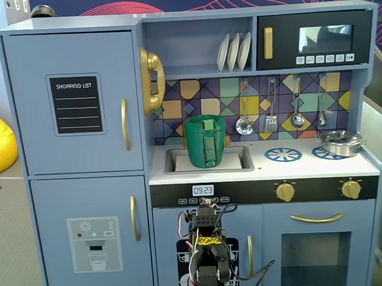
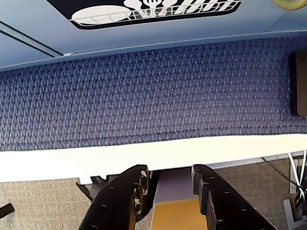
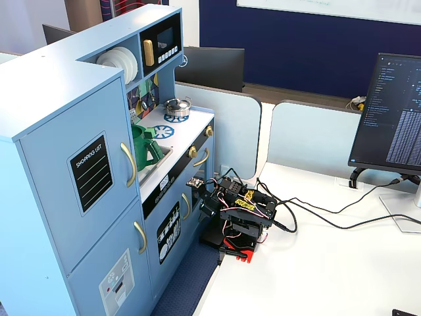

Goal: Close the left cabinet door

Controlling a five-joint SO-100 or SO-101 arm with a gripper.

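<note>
The left cabinet door (image 1: 73, 104) is light blue, with a black "SHOPPING LIST" panel (image 1: 77, 104) and a curved gold handle (image 1: 125, 124). It lies flush with the cabinet front in both fixed views, and it shows from the side in a fixed view (image 3: 85, 171). My arm (image 1: 208, 244) is folded low in front of the dishwasher door, well right of and below that door; it also shows in a fixed view (image 3: 238, 210). In the wrist view my gripper (image 2: 169, 173) points down at the table edge, jaws apart, with nothing between them.
A lower door with a dispenser graphic (image 1: 93, 241) sits under the left door. A green pitcher (image 1: 205, 141) stands in the sink and a pot (image 1: 339, 141) on the stove. Blue carpet (image 2: 153, 91) lies between kitchen and white table (image 2: 144, 155). Monitor (image 3: 395, 112) and cables (image 3: 316, 217) are on the table.
</note>
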